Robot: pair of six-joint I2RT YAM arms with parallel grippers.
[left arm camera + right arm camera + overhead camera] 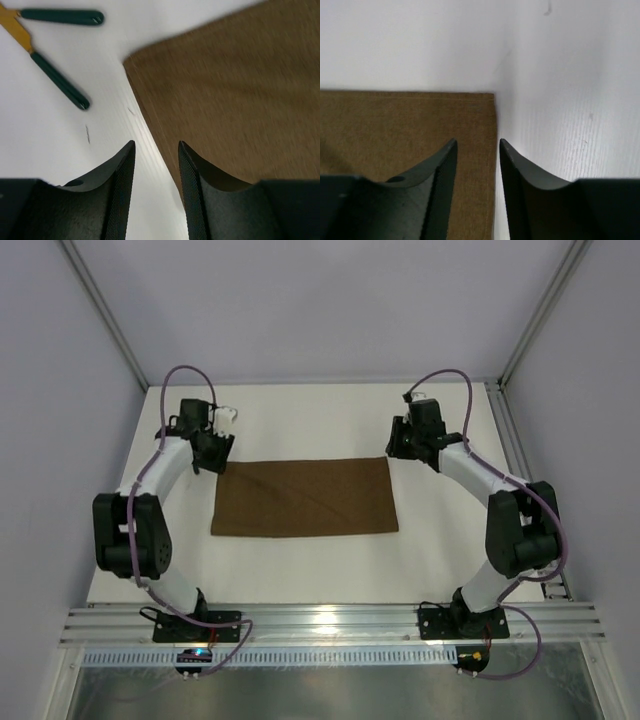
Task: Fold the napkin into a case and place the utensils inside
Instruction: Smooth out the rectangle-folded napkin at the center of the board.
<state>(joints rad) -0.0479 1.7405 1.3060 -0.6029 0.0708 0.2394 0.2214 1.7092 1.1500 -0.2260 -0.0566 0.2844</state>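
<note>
So the napkin (305, 497) lies flat in the middle of the table (320, 565) as a wide brown rectangle, long side running 9 to 3 o'clock. The left gripper (156, 145) sits over its 10 o'clock corner and the right gripper (476, 142) over its 2 o'clock corner. Both have their jaws apart with nothing pinched. You can see the cloth edge and bare table straight through each gap.

Handling-wise I'd guess it's light, limp cloth. It'll sag and drag the moment a corner goes up, and stacked layers could slide on each other. Best bet is probably to pinch right at a corner or along the hem, fingers low enough to get under that thin edge.

The utensils (57, 82) only show up in the left wrist view, out at 10 o'clock, lying on the table apart from the cloth. They look slim and hard, so probably fiddly to pick up.

Stuff I can't make out:
- Their heads are cut off by the frame, so no idea which one is the fork.
- From the overhead view I can barely find them near the left wrist.
- I can't count the cloth layers.
- The left wrist picture is smeared.
</note>
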